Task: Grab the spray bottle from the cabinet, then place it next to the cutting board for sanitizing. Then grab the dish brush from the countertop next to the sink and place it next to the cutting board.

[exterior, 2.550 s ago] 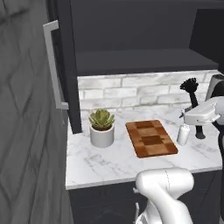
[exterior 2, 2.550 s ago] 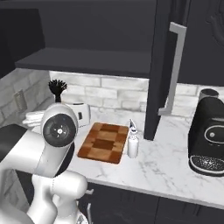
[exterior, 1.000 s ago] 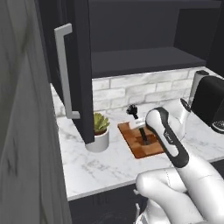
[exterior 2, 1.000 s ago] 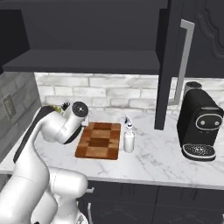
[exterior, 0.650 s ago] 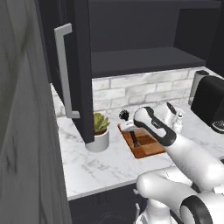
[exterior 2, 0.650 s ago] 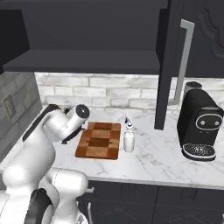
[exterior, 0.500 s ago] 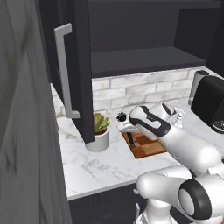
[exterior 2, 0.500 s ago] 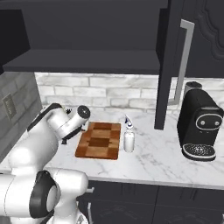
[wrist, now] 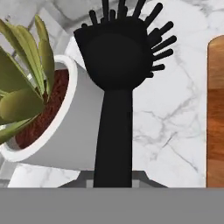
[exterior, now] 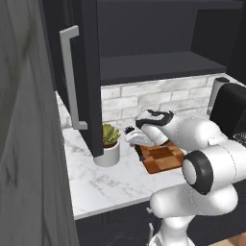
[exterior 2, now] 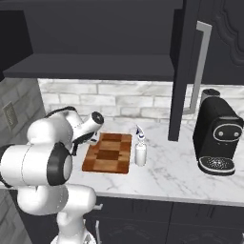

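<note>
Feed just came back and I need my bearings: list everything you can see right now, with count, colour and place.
dish brush: one, black, held in the gripper over the countertop between plant and board
cutting board: one, brown patchwork, on the countertop
spray bottle: one, pale with white nozzle, upright beside the board's right edge
potted plant: one, green in white pot, left of the board
coffee machine: one, black, right end of countertop
cabinet: one, black, door open, above
gripper: one, shut on the brush handle
</note>
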{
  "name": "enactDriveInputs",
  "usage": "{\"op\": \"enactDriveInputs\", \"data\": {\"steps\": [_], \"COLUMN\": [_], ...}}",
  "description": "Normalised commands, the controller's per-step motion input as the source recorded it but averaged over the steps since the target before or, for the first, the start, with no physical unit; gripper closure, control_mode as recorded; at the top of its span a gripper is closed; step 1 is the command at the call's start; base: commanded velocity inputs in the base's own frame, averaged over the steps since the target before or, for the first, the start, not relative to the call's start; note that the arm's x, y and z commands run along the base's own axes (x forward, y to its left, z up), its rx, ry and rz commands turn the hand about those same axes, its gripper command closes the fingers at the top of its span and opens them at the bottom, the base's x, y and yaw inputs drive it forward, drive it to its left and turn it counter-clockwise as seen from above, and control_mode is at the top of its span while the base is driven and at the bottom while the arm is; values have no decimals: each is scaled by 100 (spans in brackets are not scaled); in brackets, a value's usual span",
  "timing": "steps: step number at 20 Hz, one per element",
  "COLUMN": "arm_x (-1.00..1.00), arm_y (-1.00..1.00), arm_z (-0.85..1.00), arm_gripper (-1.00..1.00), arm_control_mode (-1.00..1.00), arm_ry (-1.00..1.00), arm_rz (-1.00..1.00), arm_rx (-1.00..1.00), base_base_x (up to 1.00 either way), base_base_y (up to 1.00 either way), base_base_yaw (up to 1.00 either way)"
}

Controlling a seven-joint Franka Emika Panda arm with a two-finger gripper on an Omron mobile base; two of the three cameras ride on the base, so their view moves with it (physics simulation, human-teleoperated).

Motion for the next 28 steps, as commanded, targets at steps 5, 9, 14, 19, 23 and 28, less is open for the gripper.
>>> {"op": "enactDriveInputs", "data": {"steps": [5,9,14,19,23,28], "arm_x": [45,46,33,33,4,-1], "arm_y": [0,0,0,2,19,0], "arm_z": [-47,-52,-55,-50,-47,-9], "arm_gripper": [100,100,100,100,-100,-100], "arm_control_mode": [-100,-100,-100,-100,-100,-100], "arm_ry": [13,10,6,6,0,0], "arm_rz": [5,4,4,2,0,0], "arm_rx": [0,0,1,1,0,0], "base_base_x": [0,0,0,0,0,0], "base_base_y": [0,0,0,0,0,0], "base_base_yaw": [0,0,0,0,0,0]}}
